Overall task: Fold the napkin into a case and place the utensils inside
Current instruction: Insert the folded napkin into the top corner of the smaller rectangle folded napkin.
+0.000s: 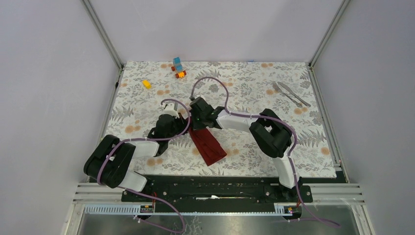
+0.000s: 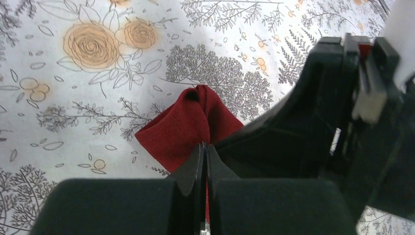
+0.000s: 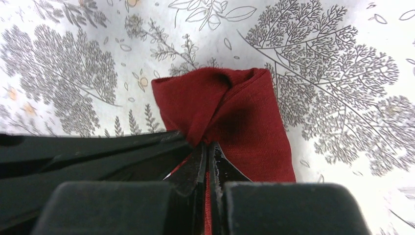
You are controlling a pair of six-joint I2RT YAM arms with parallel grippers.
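Observation:
The dark red napkin point(image 1: 209, 146) lies as a narrow folded strip on the flowered table, running from the centre toward the near edge. Both grippers meet at its far end. My left gripper point(image 1: 186, 128) is shut on a bunched fold of the napkin point(image 2: 178, 128), with red cloth showing between its jaws point(image 2: 204, 147). My right gripper point(image 1: 195, 126) is shut on the same end of the napkin point(image 3: 244, 110), right beside the left one point(image 3: 206, 146). The utensils point(image 1: 291, 93), a silver fork and knife, lie side by side at the far right.
Blue and orange toy blocks point(image 1: 178, 67) and a yellow block point(image 1: 146, 83) sit at the far left of the table. The right arm's black wrist point(image 2: 318, 127) fills the right of the left wrist view. Grey walls enclose the table.

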